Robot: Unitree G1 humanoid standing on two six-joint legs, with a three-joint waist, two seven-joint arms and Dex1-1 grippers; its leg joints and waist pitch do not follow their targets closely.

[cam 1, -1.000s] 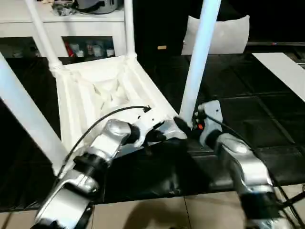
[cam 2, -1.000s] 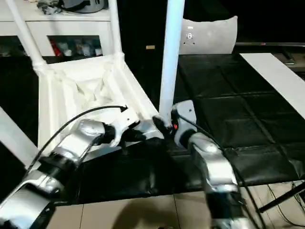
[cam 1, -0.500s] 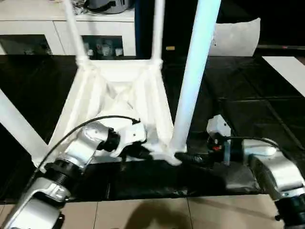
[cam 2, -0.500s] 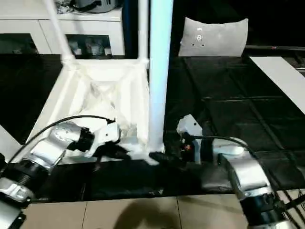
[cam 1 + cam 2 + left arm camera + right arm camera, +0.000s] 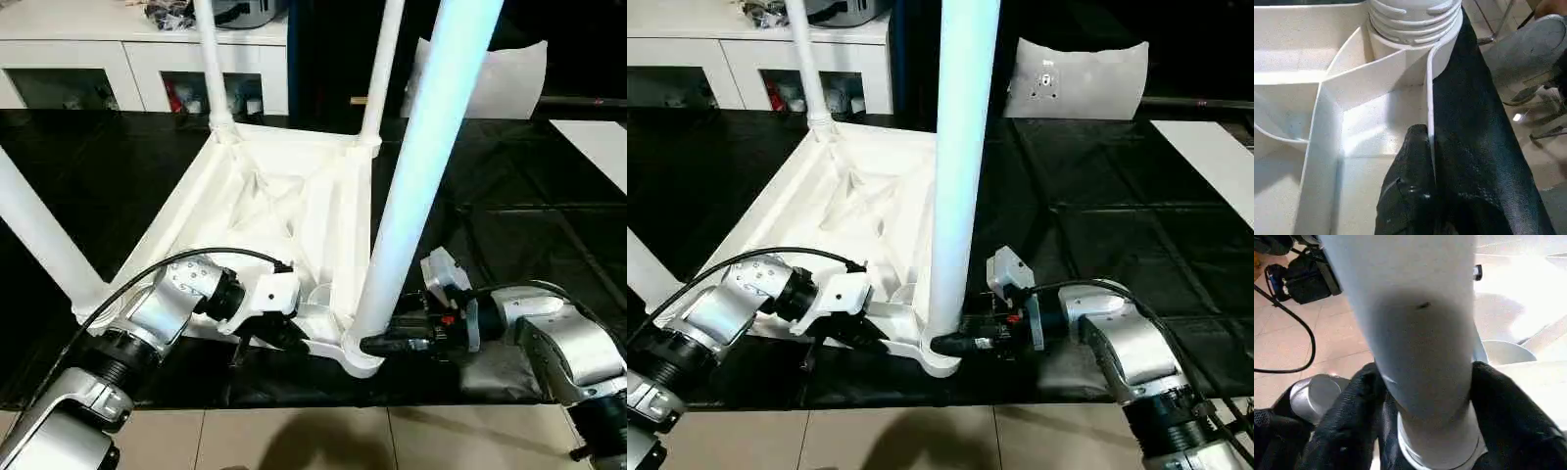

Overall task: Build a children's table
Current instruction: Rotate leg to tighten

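Right gripper (image 5: 1422,396) clasps the near table leg (image 5: 416,186) at its base; left gripper (image 5: 1418,166) pinches the upturned table top's rim (image 5: 1431,98) beside it. No legible writing.

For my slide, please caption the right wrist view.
Right gripper closes around the base of a white table leg.

White children's table (image 5: 284,206) lies upside down, ribbed underside showing, four tapered legs standing up from its corner sockets, the nearest leg (image 5: 416,186) at five o'clock.
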